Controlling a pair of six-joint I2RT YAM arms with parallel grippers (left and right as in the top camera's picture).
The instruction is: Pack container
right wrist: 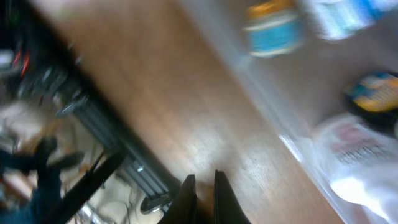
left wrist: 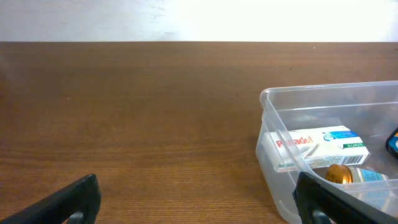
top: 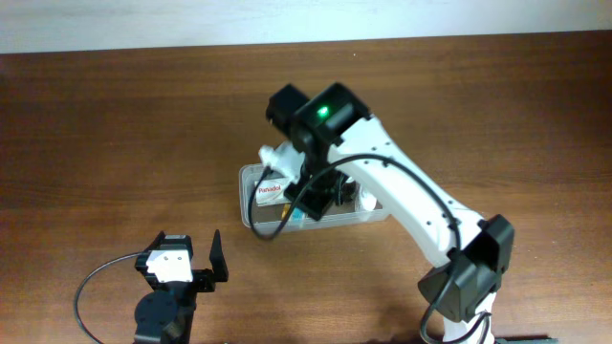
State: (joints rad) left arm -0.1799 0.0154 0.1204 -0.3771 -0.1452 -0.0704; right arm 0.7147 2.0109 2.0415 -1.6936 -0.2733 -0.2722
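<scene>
container [top: 245, 201]: clear shallow rectangular tub, rounded corners, rimmed edge, upright, open top, partly filled, near centre of bench [top: 115, 115].

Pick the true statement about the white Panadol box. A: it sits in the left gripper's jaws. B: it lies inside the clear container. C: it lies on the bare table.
B: the white box lies inside the container, beside a gold-capped bottle.
</scene>
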